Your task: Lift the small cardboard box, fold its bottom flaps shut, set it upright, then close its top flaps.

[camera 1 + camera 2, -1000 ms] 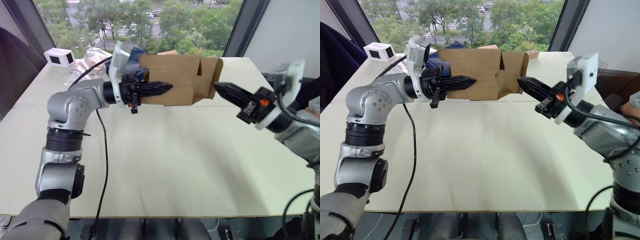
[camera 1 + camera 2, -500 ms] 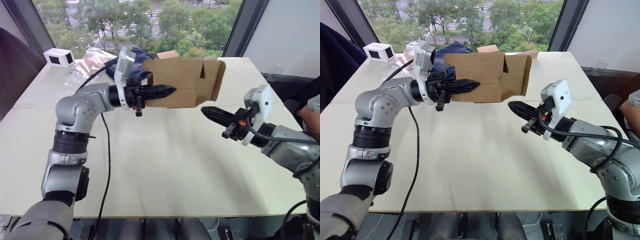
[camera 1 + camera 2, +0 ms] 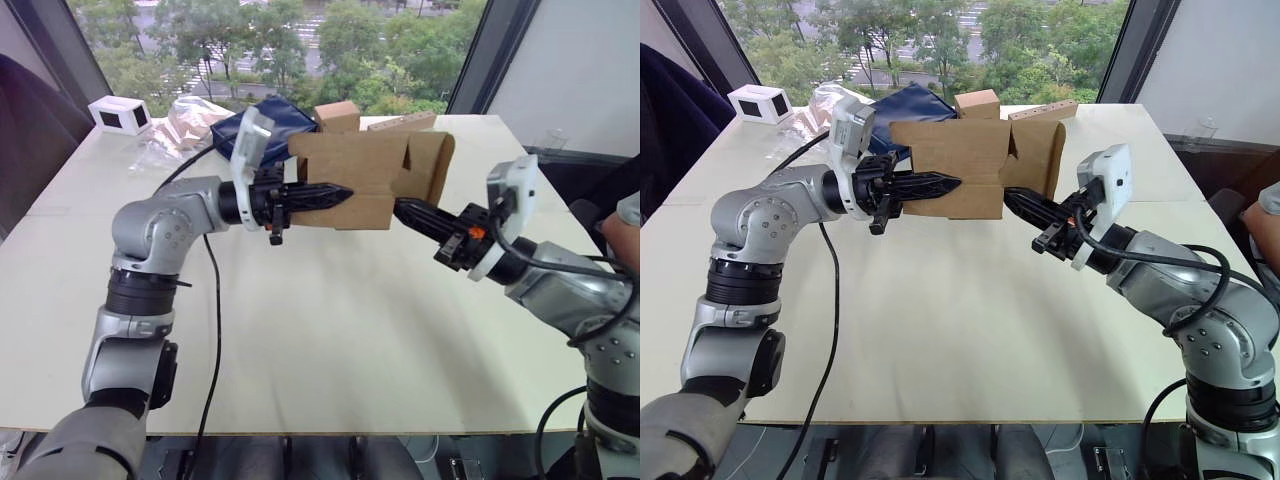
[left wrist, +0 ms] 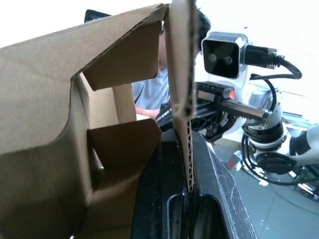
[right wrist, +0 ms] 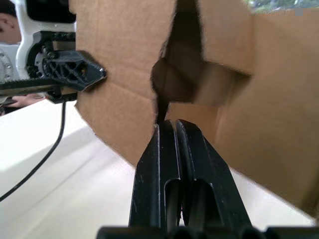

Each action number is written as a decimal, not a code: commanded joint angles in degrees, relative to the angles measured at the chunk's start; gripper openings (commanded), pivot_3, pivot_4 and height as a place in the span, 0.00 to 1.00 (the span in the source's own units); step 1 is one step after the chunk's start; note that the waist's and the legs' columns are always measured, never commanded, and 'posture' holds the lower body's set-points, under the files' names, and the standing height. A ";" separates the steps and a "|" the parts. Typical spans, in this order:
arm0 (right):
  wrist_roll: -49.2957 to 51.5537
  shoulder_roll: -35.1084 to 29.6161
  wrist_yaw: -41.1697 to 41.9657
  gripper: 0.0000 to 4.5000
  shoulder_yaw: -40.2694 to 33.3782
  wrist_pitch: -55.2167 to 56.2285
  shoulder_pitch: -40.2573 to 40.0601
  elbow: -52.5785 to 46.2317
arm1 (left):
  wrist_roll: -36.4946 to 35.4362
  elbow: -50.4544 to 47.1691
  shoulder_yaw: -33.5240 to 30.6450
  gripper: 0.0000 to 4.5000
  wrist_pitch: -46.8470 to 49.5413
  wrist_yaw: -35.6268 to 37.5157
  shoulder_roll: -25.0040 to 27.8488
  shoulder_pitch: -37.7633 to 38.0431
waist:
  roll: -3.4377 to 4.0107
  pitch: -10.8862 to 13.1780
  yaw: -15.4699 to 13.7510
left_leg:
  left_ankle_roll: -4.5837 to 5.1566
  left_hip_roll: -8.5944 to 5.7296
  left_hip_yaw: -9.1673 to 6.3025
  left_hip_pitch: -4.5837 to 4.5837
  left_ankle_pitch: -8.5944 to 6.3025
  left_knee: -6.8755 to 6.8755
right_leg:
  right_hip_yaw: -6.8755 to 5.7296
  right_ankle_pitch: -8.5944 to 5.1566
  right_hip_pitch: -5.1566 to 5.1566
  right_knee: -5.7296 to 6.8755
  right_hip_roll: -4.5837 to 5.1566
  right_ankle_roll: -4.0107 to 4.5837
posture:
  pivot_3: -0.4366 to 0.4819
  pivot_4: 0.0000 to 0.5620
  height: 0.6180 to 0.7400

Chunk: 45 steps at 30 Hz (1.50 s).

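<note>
small cardboard box (image 3: pixel 350 180) – left tool (image 3: pixel 335 193) clamping wall, right tool (image 5: pixel 171 130) closed

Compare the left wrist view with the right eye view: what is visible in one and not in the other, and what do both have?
Left wrist view alone: the inside of the small cardboard box, and one wall pinched between the left gripper's fingers.

Right eye view alone: the table, the other small brown box, a dark blue bag, a white box, and trees outside the window.

Both: the box held up above the table by the left gripper, and the right gripper, shut, its tips at the flaps.
</note>
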State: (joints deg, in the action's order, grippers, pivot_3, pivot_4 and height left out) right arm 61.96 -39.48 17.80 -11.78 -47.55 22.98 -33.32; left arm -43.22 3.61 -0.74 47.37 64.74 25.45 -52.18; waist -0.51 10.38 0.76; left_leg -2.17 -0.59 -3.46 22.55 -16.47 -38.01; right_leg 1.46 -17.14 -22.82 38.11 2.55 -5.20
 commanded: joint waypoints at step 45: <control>7.97 4.43 11.36 0.01 -6.31 1.89 2.97 10.05 | -5.44 1.22 -3.81 0.00 3.56 -1.38 1.89 -3.09 | 0.00 0.02 -0.11 | -0.01 0.00 -0.05 0.01 0.00 -0.01 | -0.03 0.00 0.01 0.00 0.08 0.00 | 0.48 0.27 1.00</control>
State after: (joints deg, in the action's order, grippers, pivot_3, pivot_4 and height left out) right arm 64.67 -35.17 30.53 -15.38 -44.73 26.37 -19.74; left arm -47.76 5.16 -2.83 51.17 63.29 26.88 -53.41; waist -0.51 10.40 0.65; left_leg -2.17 -0.59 -3.49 22.56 -16.47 -38.03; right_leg 1.44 -17.14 -22.82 38.11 2.63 -5.20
